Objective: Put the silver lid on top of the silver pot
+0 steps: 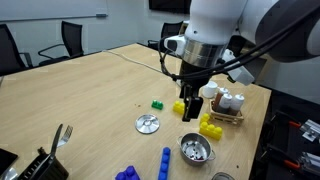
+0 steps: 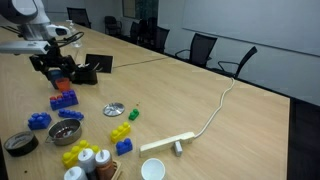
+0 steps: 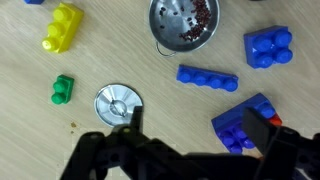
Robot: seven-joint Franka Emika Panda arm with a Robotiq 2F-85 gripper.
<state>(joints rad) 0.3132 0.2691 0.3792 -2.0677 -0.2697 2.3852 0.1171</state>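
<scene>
On the table the lid lies flat, well apart from the pot; you have not picked it up yet. Your gripper hangs above the table near a blue block, and its jaws are spread wide with nothing between them.

Looking through the wrist view, you have the lid just beside the tip of one finger, its knob facing up. The opposite finger sits far across the frame, over a blue block. The pot stands upright at the top of that view, uncovered, with small dark bits scattered on its bottom. A green block lies near the lid, and a long blue block lies between the pot and your gripper.

In an exterior view the lid and the pot are also apart, with bare wood between them, and the green block is just beside the lid.
</scene>
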